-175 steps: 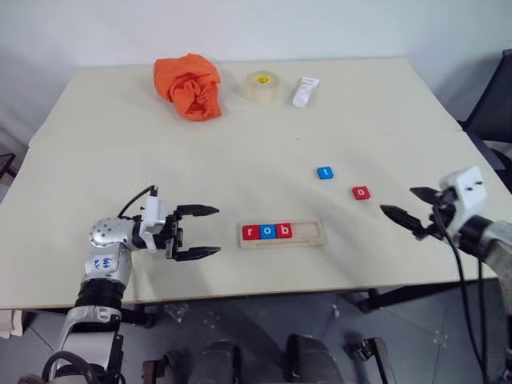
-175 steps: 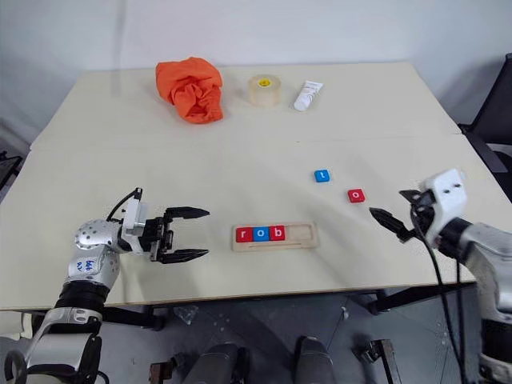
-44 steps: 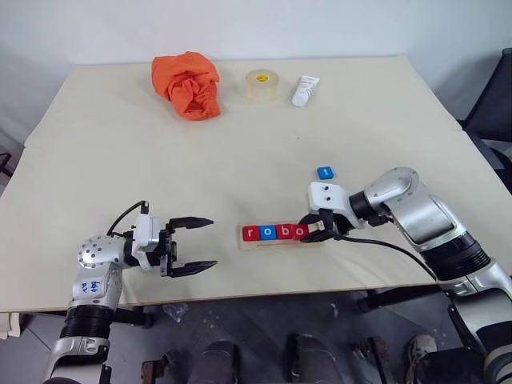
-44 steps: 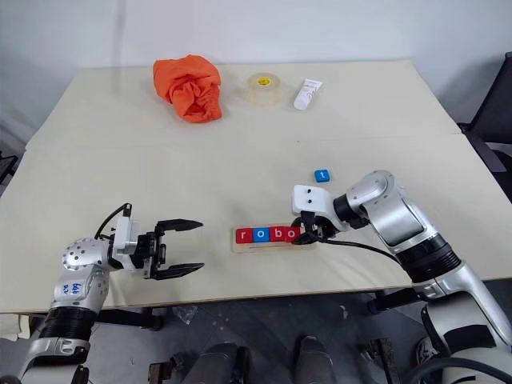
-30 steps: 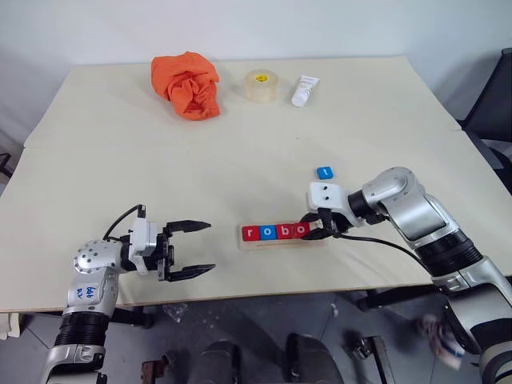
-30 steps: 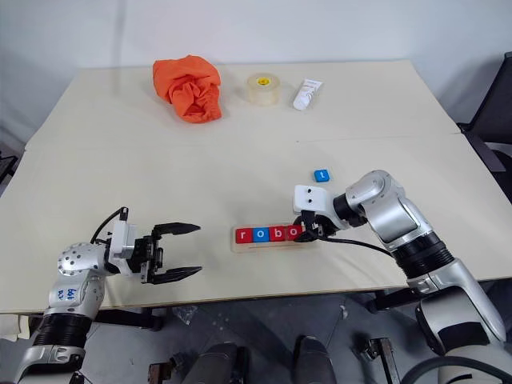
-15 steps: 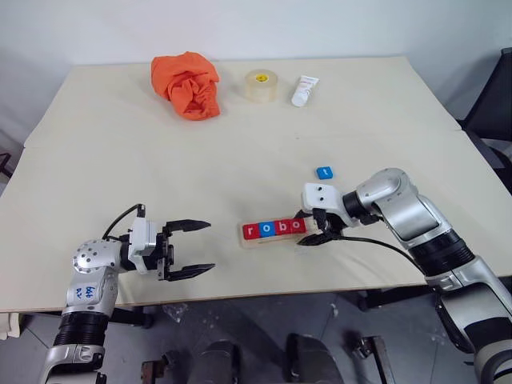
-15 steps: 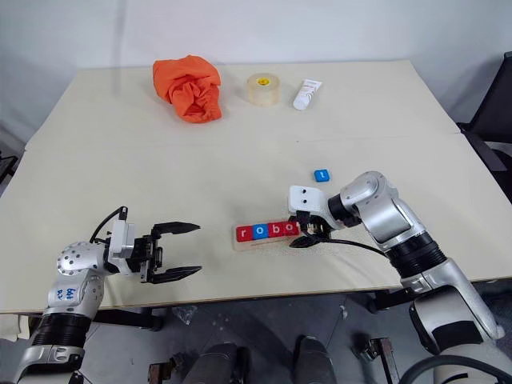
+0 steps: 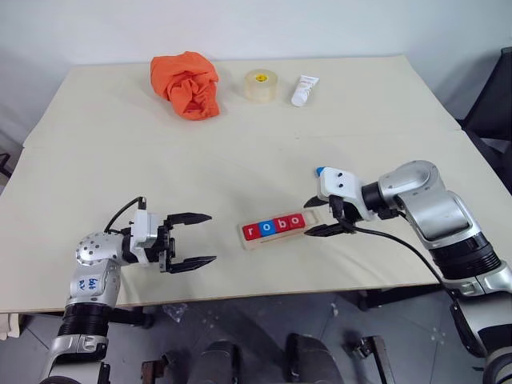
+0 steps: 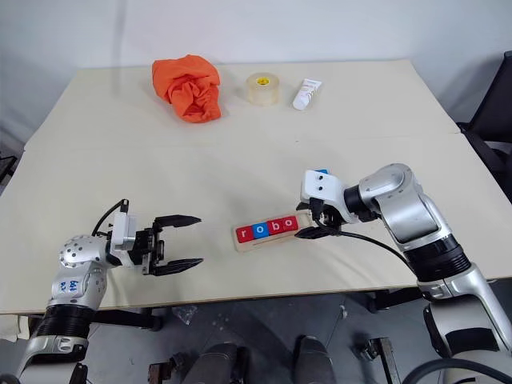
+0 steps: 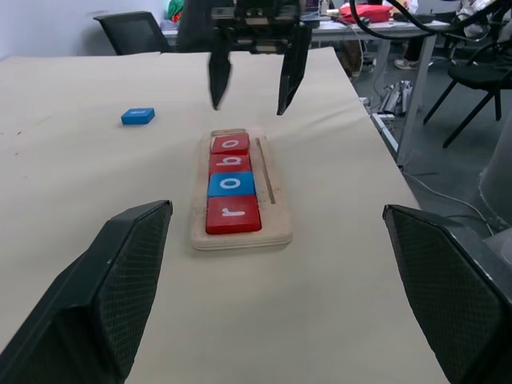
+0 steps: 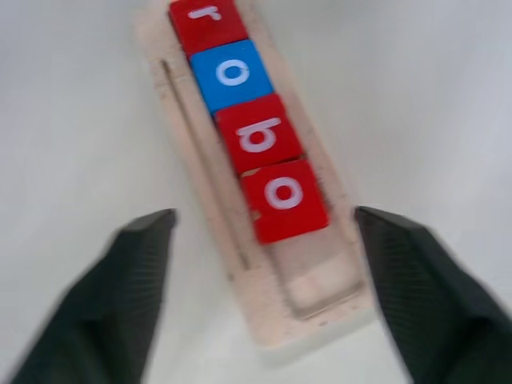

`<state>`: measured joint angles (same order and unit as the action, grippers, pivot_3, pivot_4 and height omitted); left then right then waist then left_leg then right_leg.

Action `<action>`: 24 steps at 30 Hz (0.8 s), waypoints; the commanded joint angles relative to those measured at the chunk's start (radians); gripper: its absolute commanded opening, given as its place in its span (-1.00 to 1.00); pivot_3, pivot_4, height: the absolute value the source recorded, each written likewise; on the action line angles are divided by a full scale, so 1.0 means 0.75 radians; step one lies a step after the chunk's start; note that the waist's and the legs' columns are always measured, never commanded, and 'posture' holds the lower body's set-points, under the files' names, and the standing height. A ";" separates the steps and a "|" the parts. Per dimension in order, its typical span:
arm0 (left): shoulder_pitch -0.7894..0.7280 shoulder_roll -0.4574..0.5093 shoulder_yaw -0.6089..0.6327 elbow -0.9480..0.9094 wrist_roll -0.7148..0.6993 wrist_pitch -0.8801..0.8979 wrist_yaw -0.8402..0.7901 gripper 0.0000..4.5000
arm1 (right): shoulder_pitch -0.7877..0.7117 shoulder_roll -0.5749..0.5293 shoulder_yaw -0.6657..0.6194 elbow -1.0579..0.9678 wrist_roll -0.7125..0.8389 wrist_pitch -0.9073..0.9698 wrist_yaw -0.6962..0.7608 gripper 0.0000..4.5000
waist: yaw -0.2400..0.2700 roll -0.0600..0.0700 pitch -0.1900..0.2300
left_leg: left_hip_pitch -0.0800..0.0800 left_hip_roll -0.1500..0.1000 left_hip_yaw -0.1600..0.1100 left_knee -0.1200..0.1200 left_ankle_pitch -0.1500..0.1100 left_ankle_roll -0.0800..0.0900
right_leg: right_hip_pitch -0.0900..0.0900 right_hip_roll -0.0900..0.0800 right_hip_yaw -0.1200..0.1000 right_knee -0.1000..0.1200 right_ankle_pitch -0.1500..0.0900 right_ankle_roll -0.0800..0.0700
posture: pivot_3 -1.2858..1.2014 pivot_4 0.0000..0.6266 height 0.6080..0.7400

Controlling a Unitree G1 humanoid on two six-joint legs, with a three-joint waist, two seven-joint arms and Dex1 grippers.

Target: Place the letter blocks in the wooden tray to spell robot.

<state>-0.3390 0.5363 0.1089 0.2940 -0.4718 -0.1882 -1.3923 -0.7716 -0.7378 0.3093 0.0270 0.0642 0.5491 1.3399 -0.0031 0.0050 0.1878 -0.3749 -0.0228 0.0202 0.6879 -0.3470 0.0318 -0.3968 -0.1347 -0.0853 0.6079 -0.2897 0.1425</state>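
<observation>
Long pale wooden tray [image 9: 277, 229] near front table edge holds four red and blue letter blocks [image 9: 274, 226] reading "r o b o"; end slot free. Left gripper [image 9: 190, 239] empty, jaws apart. Right gripper [image 9: 321, 216] empty, jaws apart beside tray end. Blue "t" block [image 11: 138, 116] just beyond. Open tabletop [image 9: 240, 152] behind.

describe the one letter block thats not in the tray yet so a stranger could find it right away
Start at the wooden tray near the front edge of the table, which holds four blocks spelling r, o, b, o. The loose block lies flat on the bare tabletop beyond the tray's open end, beside the right end effector. It is blue and sits alone.
</observation>
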 commanded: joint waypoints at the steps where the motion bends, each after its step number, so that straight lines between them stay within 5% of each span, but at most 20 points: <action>1: -0.016 0.000 0.004 0.003 -0.010 -0.021 -0.015 1.00 | 0.001 -0.015 -0.025 -0.030 0.016 -0.005 -0.016 -0.06 | 0.000 0.000 0.000 | 0.000 0.000 0.000 0.000 0.000 0.000 | 0.000 0.000 0.000 0.000 0.000 0.000 | 0.03 -0.52 1.00; 7: -0.002 0.002 0.007 -0.017 -0.012 -0.015 -0.014 1.00 | 0.004 0.015 0.015 0.030 -0.002 -0.041 -0.027 -0.98 | -0.001 0.000 0.000 | 0.000 0.000 0.000 0.000 0.000 0.000 | 0.000 0.000 0.000 0.000 0.000 0.000 | 0.03 -0.52 1.00; 24: 0.075 0.023 0.030 -0.095 -0.022 0.002 0.022 1.00 | -0.044 0.086 0.062 0.212 -0.049 -0.177 -0.034 -0.98 | -0.002 0.000 0.000 | 0.000 0.000 0.000 0.000 0.000 0.000 | 0.000 0.000 0.000 0.001 0.000 0.000 | 0.03 -0.52 1.00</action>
<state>-0.2960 0.5443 0.1145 0.2517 -0.4720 -0.1846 -1.3825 -0.7855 -0.6645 0.3694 0.1913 0.0326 0.4323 1.3122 -0.0047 0.0050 0.1878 -0.3747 -0.0227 0.0200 0.6882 -0.3469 0.0318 -0.3967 -0.1346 -0.0852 0.6084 -0.2897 0.1425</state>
